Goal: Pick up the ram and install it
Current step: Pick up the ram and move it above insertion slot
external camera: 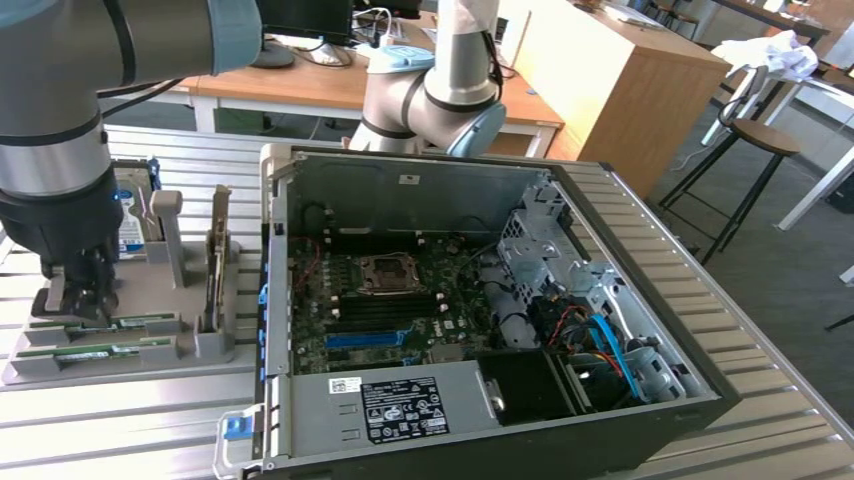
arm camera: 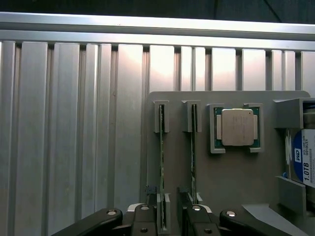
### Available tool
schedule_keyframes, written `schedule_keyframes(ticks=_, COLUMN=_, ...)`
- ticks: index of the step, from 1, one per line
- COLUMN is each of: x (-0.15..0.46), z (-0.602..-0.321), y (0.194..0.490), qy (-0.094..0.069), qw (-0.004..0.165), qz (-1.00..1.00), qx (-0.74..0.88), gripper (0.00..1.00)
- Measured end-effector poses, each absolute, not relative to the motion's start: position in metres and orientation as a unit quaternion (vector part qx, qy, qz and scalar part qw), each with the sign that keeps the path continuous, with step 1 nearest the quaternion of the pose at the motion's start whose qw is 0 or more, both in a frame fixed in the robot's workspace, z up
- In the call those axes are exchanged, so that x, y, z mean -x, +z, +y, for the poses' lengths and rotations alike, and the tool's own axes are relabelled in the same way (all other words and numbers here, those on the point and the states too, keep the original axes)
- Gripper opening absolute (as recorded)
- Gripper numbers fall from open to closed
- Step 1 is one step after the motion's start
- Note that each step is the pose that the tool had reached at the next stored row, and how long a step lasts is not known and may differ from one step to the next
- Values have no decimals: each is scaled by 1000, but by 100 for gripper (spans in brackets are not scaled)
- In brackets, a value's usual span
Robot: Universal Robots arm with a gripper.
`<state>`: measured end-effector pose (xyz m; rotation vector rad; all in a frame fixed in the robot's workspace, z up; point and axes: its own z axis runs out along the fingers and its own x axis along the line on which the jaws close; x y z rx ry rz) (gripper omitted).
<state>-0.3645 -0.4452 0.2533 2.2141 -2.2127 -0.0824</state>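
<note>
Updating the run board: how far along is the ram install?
Done: nothing seated. Both ram sticks stand on edge in the grey holder. In hand: the gripper is open and low over the holder, jaws apparently either side of one stick, not closed on it. Left: grip, lift-out and seating; the motherboard slots in the open PC case look empty.

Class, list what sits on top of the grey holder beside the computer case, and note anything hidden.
On the grey holder: two ram sticks standing on edge in slots, a square processor, and a blue-labelled hard drive. The gripper covers one stick's near end.
</note>
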Motion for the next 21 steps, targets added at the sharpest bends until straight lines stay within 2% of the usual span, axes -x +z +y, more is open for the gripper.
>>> schedule_keyframes(ticks=21, x=365, z=-445, y=240, qy=-26, qw=5, qz=-707, qx=-707, gripper=30)
